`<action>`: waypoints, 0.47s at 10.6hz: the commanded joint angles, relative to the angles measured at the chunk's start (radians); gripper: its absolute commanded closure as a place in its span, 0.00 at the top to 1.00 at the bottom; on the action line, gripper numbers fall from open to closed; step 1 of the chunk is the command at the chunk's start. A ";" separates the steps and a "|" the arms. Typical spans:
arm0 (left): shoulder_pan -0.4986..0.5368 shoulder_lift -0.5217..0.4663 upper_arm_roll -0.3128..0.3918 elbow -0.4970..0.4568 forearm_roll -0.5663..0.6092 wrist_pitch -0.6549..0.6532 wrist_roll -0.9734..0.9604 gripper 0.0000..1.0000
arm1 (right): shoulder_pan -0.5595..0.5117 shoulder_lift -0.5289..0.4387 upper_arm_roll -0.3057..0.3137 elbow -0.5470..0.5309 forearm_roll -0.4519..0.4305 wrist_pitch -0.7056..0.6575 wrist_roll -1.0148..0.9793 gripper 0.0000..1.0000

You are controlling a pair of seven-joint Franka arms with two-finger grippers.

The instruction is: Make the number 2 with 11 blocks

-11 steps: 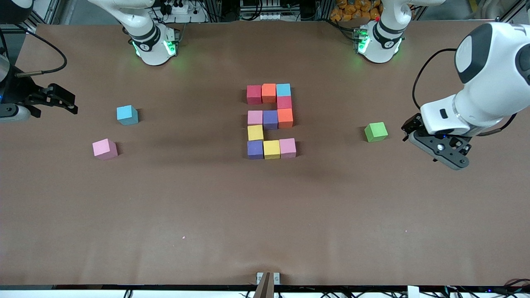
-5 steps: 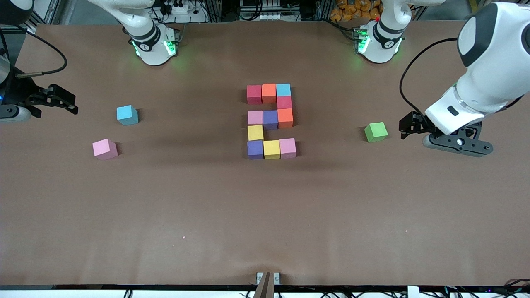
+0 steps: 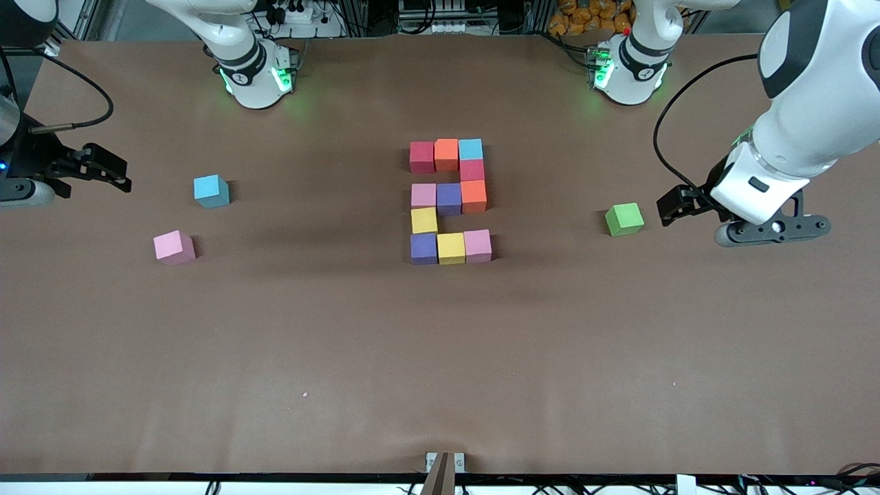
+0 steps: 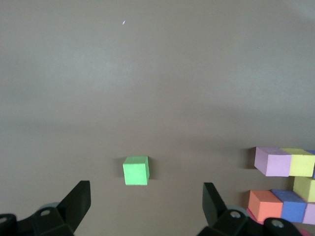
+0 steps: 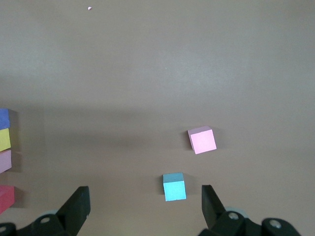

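The number 2 [image 3: 450, 201] sits in the middle of the table [image 3: 440, 357], built of eleven touching blocks. Its row farthest from the front camera runs red [image 3: 421, 157], orange [image 3: 446, 154], light blue [image 3: 471, 149]. Just under the light blue block comes a deep pink one [image 3: 472, 169]. The middle row is pink [image 3: 423, 195], purple [image 3: 449, 198], orange [image 3: 474, 196]. A yellow block [image 3: 424, 220] hangs under the pink one, and the row nearest the camera is purple [image 3: 423, 248], yellow [image 3: 451, 248], pink [image 3: 477, 245].

Three loose cubes lie well apart from the number 2. A green cube [image 3: 624, 219] rests toward the left arm's end of the table, level with the figure's lower half. Toward the right arm's end lie a spare light blue cube [image 3: 211, 190] and, nearer the camera than it, a spare pink cube [image 3: 174, 247].

The left gripper [image 4: 147, 204] hangs over bare table just past the green cube, on the side away from the number 2 — its fingers [image 4: 78, 199] are spread wide and hold nothing. The right gripper [image 5: 145, 206] waits over the table's edge at the right arm's end, past the spare light blue cube from the number 2 — its fingers [image 5: 212, 200] are likewise spread wide with nothing between them.
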 commanded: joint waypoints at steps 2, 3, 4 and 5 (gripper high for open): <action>0.002 -0.007 0.000 0.021 0.056 -0.043 -0.061 1.00 | -0.014 -0.001 0.012 -0.001 -0.001 0.007 -0.013 1.00; 0.001 -0.007 0.000 0.021 0.077 -0.043 -0.058 1.00 | -0.014 -0.001 0.012 -0.001 -0.001 0.005 -0.013 1.00; 0.001 -0.007 0.000 0.023 0.077 -0.049 -0.060 1.00 | -0.014 -0.001 0.012 -0.001 -0.001 0.004 -0.013 1.00; 0.002 -0.005 0.001 0.023 0.077 -0.049 -0.058 1.00 | -0.014 -0.001 0.012 -0.001 -0.001 0.005 -0.013 1.00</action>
